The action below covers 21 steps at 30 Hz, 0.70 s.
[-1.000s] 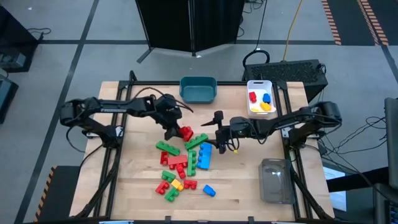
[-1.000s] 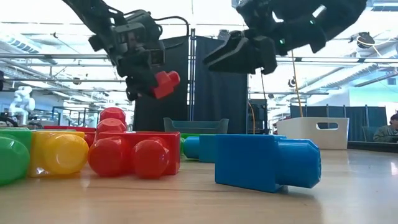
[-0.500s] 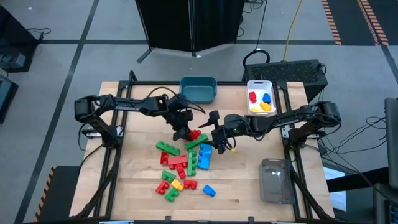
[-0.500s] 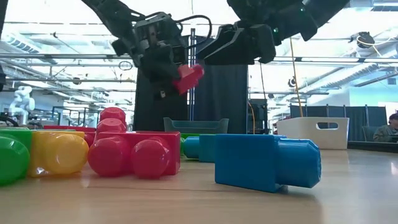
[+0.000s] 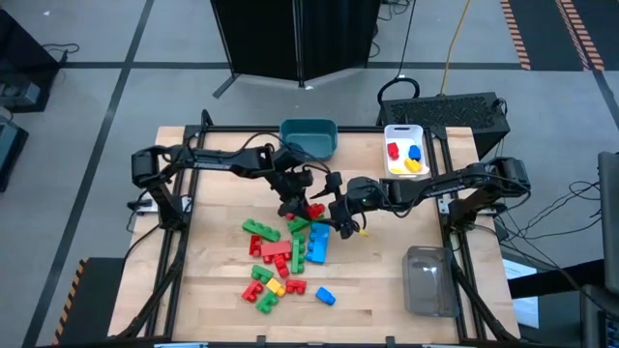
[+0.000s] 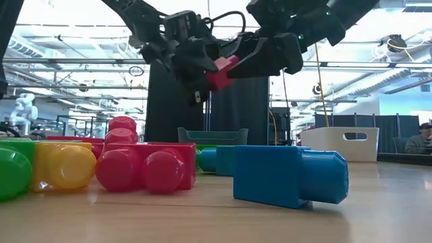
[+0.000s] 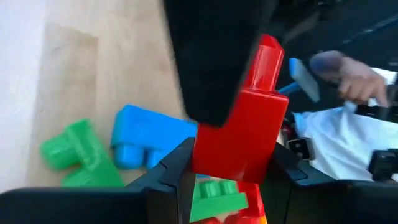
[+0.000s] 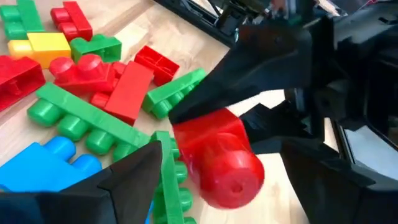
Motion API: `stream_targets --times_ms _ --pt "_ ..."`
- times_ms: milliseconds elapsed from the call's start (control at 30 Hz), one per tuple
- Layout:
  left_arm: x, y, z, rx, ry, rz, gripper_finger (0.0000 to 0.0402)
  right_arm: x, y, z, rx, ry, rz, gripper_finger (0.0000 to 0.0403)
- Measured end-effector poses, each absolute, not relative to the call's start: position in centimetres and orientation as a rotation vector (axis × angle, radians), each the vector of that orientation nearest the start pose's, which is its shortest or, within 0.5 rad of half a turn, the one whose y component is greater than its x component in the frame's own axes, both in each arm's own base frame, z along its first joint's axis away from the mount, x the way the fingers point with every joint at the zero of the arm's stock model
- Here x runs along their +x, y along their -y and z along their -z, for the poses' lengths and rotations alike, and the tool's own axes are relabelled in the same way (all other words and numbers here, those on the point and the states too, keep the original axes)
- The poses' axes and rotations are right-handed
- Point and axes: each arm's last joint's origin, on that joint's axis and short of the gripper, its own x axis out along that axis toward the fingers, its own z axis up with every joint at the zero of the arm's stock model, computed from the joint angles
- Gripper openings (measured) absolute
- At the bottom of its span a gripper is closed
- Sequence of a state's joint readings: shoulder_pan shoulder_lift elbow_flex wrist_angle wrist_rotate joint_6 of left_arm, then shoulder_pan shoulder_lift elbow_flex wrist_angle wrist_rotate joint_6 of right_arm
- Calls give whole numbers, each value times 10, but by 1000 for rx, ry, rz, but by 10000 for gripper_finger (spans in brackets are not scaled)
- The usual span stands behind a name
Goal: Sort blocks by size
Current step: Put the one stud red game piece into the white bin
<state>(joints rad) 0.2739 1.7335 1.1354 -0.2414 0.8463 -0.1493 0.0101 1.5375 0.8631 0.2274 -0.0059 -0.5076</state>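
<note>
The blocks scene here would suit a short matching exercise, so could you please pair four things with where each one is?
Things:
1. red block
2. teal bin
3. clear bin
4. right gripper

Places:
A. near the table's front right corner
B. at the table's back edge, near the middle
C. held above the pile in the left gripper
D. open, just beside the held block

Pairs: 1-C, 2-B, 3-A, 4-D
</note>
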Motion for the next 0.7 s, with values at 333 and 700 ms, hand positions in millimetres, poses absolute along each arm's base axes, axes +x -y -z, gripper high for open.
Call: stream_targets --times_ms 333,700 --pt "352 -76 -214 -580 -735 507 123 327 -3 -218 -501 -447 -132 195" --pt "353 -77 -214 -543 -723 478 123 326 -3 -217 -494 -449 -165 119"
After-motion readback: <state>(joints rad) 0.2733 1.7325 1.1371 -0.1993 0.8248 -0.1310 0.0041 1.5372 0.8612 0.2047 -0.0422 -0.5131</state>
